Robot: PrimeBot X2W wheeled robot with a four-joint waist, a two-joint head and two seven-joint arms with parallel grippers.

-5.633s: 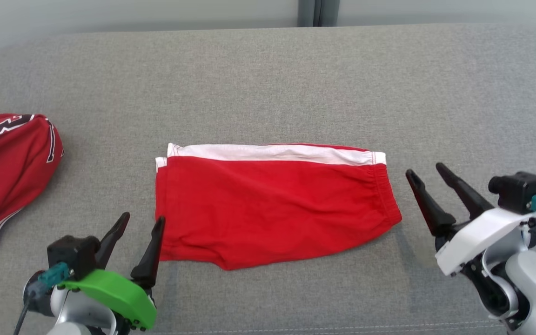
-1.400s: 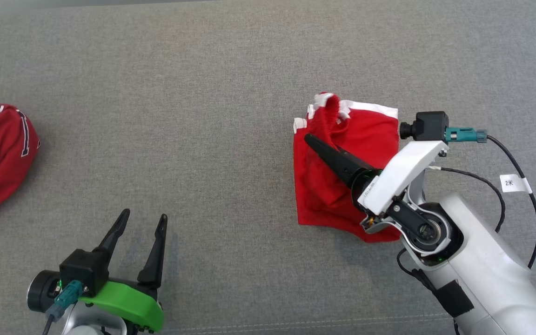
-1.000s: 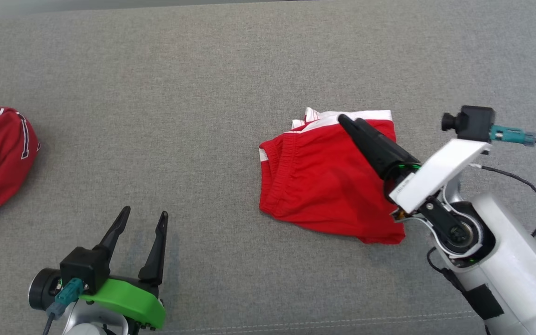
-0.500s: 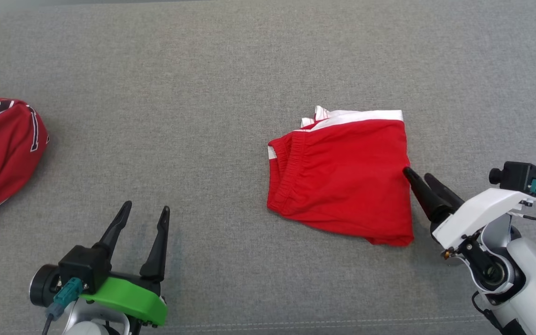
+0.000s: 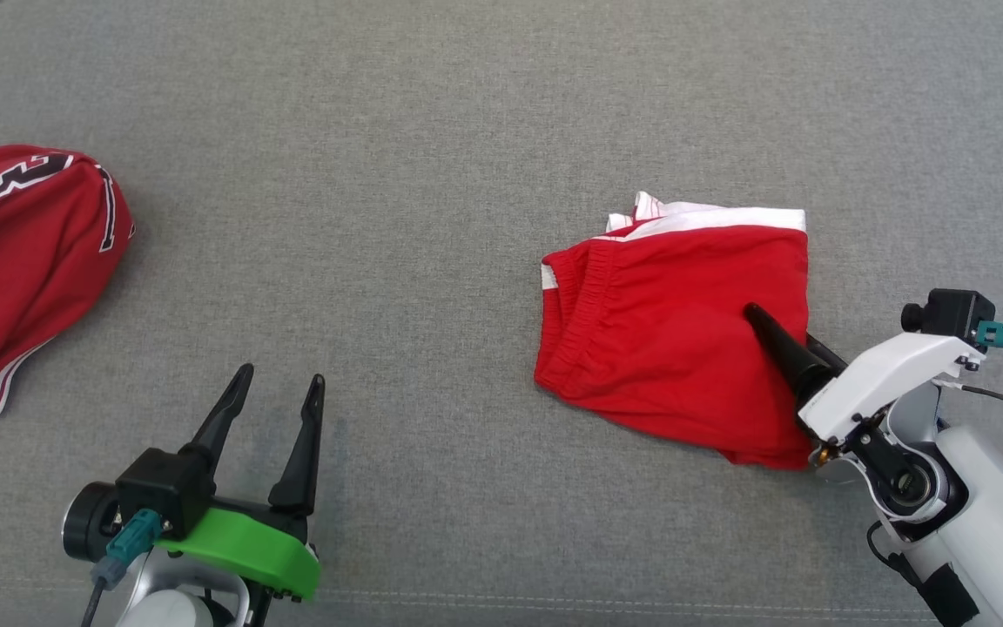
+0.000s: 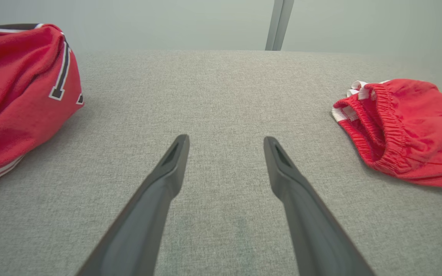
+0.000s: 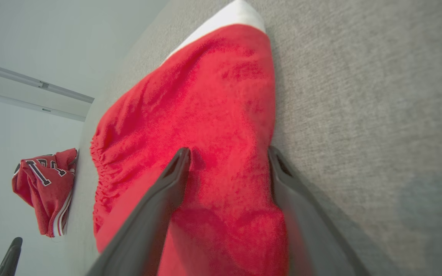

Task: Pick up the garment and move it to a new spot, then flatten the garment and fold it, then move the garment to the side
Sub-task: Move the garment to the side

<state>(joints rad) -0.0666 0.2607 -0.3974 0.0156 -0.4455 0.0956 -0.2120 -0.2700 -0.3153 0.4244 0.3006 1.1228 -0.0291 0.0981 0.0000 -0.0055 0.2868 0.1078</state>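
The garment (image 5: 667, 340), red shorts with a white stripe, lies folded in half on the grey fabric surface, right of centre; its elastic waistband faces left (image 6: 382, 126). My right gripper (image 5: 782, 327) is open at the garment's right edge. In the right wrist view (image 7: 228, 150) one finger rests over the red cloth (image 7: 190, 103) and the other sits at the cloth's edge on the grey fabric. My left gripper (image 5: 282, 376) stands open at the lower left, over bare fabric (image 6: 225, 138), well apart from the garment.
A second red garment with black-and-white lettering (image 5: 23, 261) lies bunched at the far left (image 6: 17, 88) (image 7: 44, 184). The grey surface (image 5: 432, 174) has a stitched seam along its near edge. A pale wall rises behind the surface's far edge.
My right gripper let go of the folded garment, drew back to its right side, and now reaches in over its right edge. The head view shifted slightly. The left arm stayed put.
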